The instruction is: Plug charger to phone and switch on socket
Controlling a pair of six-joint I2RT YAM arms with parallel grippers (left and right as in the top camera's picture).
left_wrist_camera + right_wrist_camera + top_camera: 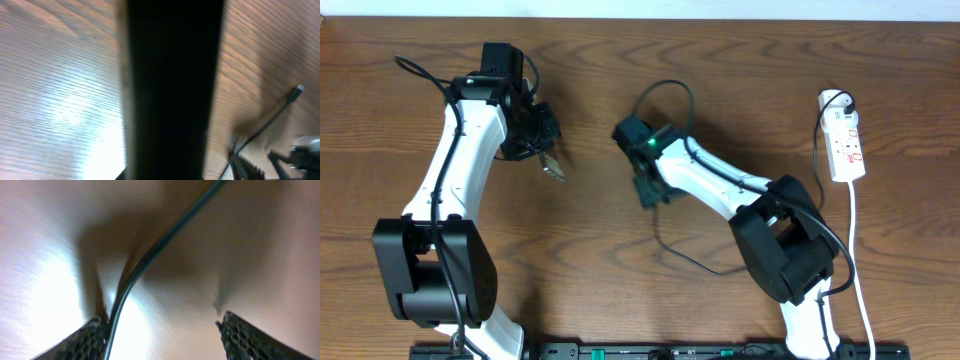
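Observation:
In the overhead view my left gripper (pixel 542 150) is shut on the phone (pixel 553 166), holding the bronze-grey slab tilted above the table. In the left wrist view the phone (pixel 170 90) fills the middle as a dark upright band. The charger cable (pixel 665 86) runs toward the front from under my right gripper (pixel 650 192), which stands open low over the table. In the right wrist view the cable (pixel 165 240) runs down against the inner side of the left finger (pixel 90 340), with a wide gap to the other finger. Its connector tip (pixel 298 89) lies free on the wood. The socket (pixel 846 148) lies at the far right.
A black plug (pixel 842 100) sits in the socket's far end, and its white cord (pixel 860 260) runs toward the front edge. The charger cable (pixel 690 262) trails across the table in front of the right arm. A dark rail (pixel 650 352) lines the front edge.

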